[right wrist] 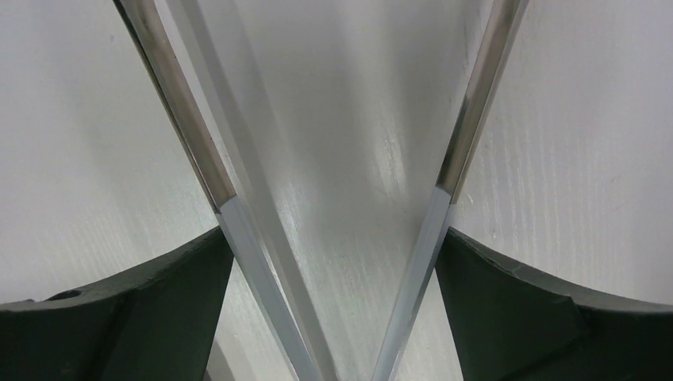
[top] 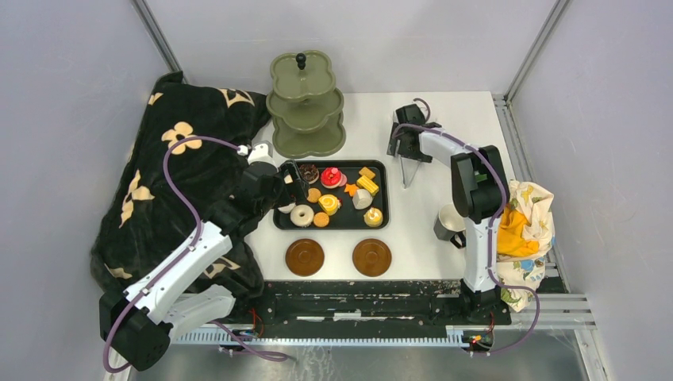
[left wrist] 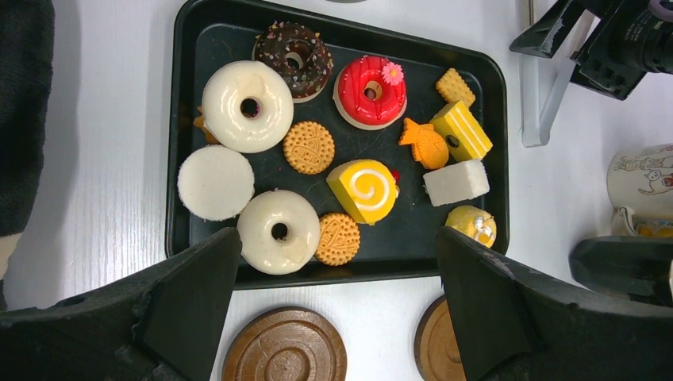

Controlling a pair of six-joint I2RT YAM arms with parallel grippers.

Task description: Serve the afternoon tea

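While left jaws gape above them, glossy pastries [left wrist: 363, 189] crowd the tray [left wrist: 405, 238] — right jaws hold tongs [right wrist: 197, 143].

Tally: four ring donuts [left wrist: 247, 105]; two round cookies [left wrist: 309, 147]; five small cakes [left wrist: 363, 189]; two brown saucers [left wrist: 286, 349]; one mug [left wrist: 643, 178] in plain view; one three-tier stand [top: 306, 103]; one black tray [left wrist: 218, 48]; one pair of tongs [right wrist: 478, 87]; two cloths [top: 182, 182].

My right gripper [right wrist: 333, 238] holds the metal tongs [right wrist: 184, 119], with one dark finger [right wrist: 151, 309] pressed against the outside of each arm. The arms spread in a V away from my fingers. Behind the tongs lies the white table [right wrist: 71, 119], crossed by their grey shadow.
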